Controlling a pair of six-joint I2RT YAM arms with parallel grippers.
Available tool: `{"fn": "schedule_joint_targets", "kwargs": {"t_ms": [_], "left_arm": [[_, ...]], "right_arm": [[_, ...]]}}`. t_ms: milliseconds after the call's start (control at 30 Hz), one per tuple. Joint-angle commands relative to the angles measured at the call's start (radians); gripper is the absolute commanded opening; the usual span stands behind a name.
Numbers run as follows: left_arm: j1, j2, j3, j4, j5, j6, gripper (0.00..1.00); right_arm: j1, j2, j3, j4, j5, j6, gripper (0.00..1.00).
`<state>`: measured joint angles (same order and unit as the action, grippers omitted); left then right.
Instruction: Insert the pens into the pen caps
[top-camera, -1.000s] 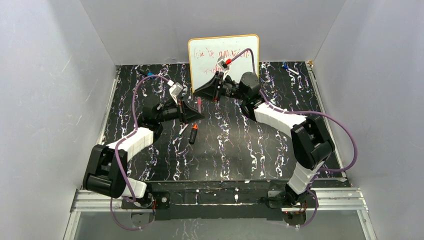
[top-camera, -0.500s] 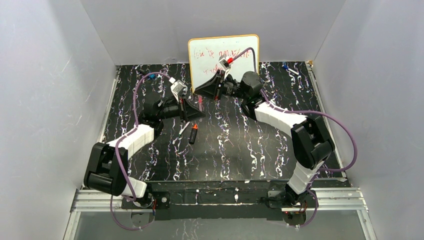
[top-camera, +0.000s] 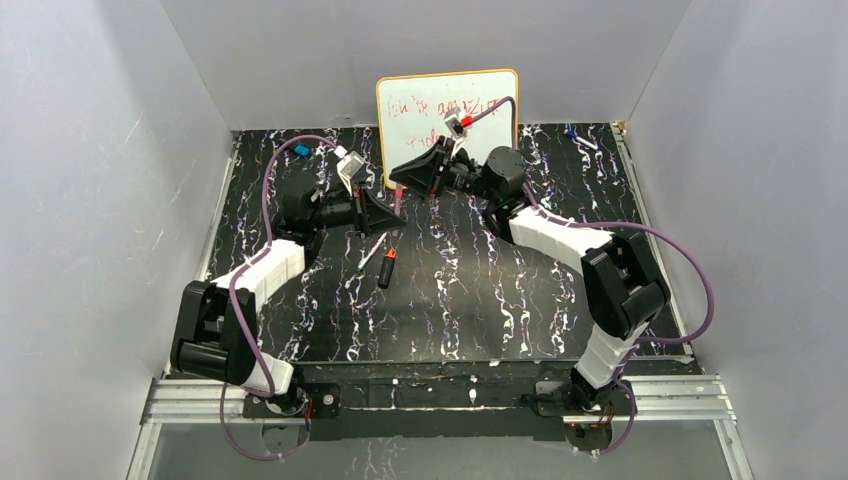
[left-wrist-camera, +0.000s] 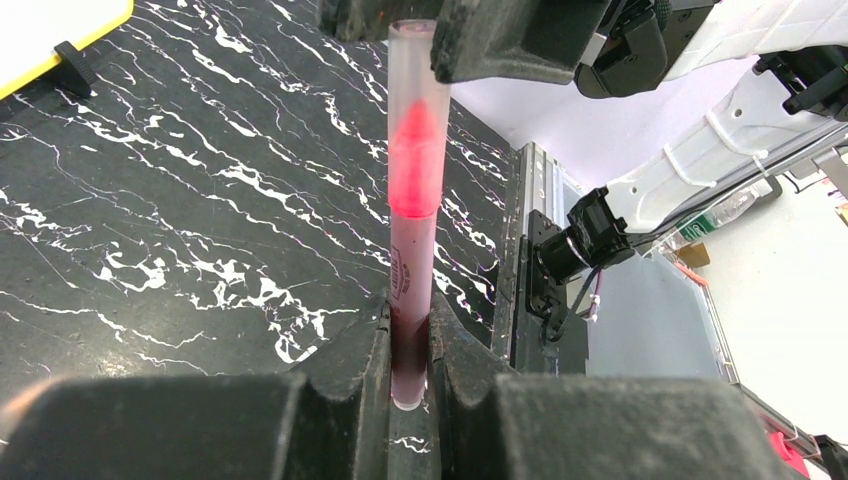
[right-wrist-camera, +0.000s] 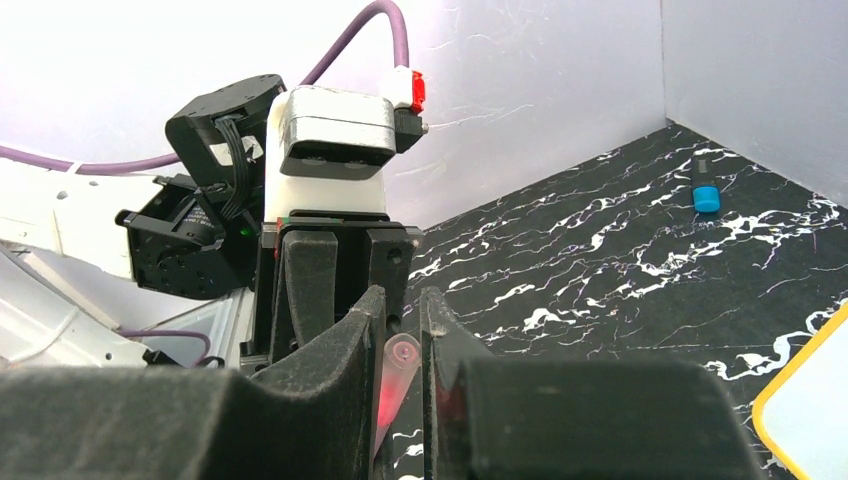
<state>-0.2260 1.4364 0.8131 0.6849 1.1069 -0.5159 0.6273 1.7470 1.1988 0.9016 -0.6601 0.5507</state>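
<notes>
where grey walls box a black marbled table, left hand grips a pen — right hand its cap.

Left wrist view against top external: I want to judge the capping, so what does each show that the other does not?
Only the left wrist view: the grip in detail, the pink marker clamped in the left gripper, its pink tip inside a translucent cap that the right gripper pinches. Only top external: the writing on the whiteboard, a black marker with orange end and a slim marker lying on the table. Both: the two grippers meeting above the marbled table.
</notes>
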Motion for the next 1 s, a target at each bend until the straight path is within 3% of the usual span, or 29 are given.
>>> {"fn": "schedule_joint_targets", "kwargs": {"t_ms": [0,967], "left_arm": [[0.051,-0.030,0.113,0.142,-0.114,0.010,0.00],[0.108,-0.031,0.152,0.238,-0.152,-0.046,0.00]], "right_arm": [[0.066,0.011,-0.066,-0.124,-0.167,0.008,0.01],[0.147,0.076,-0.128,-0.106,-0.182,0.022,0.01]]}}
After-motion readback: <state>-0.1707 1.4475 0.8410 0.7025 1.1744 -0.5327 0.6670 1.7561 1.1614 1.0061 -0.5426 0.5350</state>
